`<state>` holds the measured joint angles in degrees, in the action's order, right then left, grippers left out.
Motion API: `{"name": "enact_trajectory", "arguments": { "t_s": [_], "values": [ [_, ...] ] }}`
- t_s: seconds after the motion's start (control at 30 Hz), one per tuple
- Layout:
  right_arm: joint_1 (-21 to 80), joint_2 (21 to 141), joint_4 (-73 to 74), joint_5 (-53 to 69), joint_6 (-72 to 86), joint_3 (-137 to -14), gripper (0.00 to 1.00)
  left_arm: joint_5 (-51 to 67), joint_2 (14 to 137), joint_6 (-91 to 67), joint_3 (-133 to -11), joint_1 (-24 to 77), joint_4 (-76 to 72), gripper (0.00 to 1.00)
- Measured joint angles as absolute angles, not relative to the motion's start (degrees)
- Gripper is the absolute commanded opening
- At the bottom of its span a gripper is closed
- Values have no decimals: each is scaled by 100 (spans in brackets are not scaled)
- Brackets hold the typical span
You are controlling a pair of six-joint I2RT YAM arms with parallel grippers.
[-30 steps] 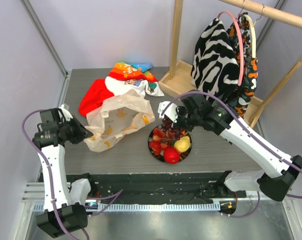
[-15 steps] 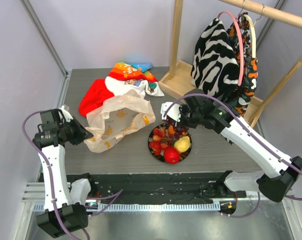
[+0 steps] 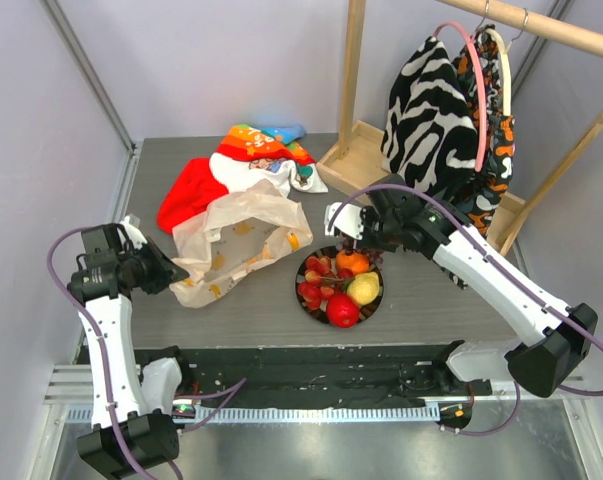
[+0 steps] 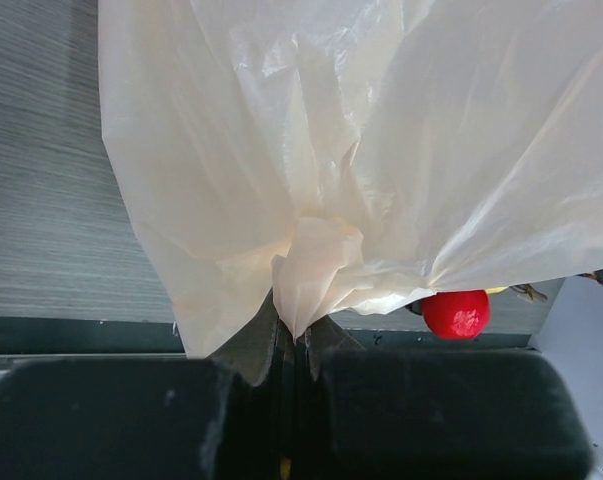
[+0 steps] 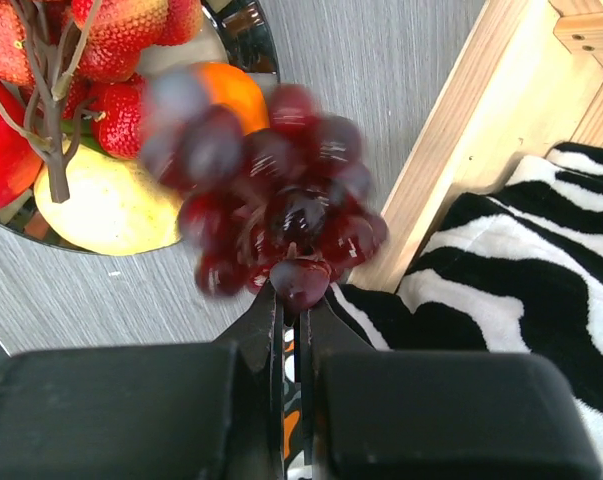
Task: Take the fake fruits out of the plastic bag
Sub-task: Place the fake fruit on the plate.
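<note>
The cream plastic bag [image 3: 239, 238] lies crumpled on the table's left half, its mouth toward the plate. My left gripper [image 3: 157, 268] is shut on a bunched fold of the bag's near-left edge, which also shows in the left wrist view [image 4: 316, 250] between the closed fingers [image 4: 293, 335]. My right gripper [image 5: 296, 300] is shut on the dark purple grape bunch [image 5: 271, 195] and holds it hanging just above the plate's far right edge [image 3: 370, 257]. On the dark plate [image 3: 303, 298] lie the strawberries [image 3: 316, 272], orange [image 3: 352, 262], lemon [image 3: 363, 290] and red apple [image 3: 343, 311].
A red and multicoloured cloth [image 3: 236, 160] lies behind the bag. A wooden clothes rack [image 3: 353, 155] stands at the back right with a zebra-print garment [image 3: 429, 120] hanging close behind my right arm. The red apple also shows past the bag in the left wrist view [image 4: 456, 313].
My right gripper has carried the grape bunch a little right and back, uncovering the orange on the plate. My left gripper has drawn slightly nearer, still gripping the bag.
</note>
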<state>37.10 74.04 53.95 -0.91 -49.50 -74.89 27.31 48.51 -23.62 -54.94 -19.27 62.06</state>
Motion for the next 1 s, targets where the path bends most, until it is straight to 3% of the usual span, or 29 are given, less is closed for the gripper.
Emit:
{"name": "enact_trajectory", "arguments": {
  "t_s": [0.77,0.9,0.97,1.0],
  "values": [
    [4552,7540,5443,661,-4934,-7223,5,2801,4845,-2383,-5402,-1968,6198,0],
    [4637,7540,5439,644,-4936,-7032,42,2816,4840,-2392,-5378,-1979,6195,0],
    [4646,7540,5430,587,-4932,-6930,71,2832,4840,-2403,-5376,-1992,6195,0],
    [4646,7537,5411,532,-4899,-6897,74,2834,4840,-2408,-5376,-1997,6195,0]
  ]
}}
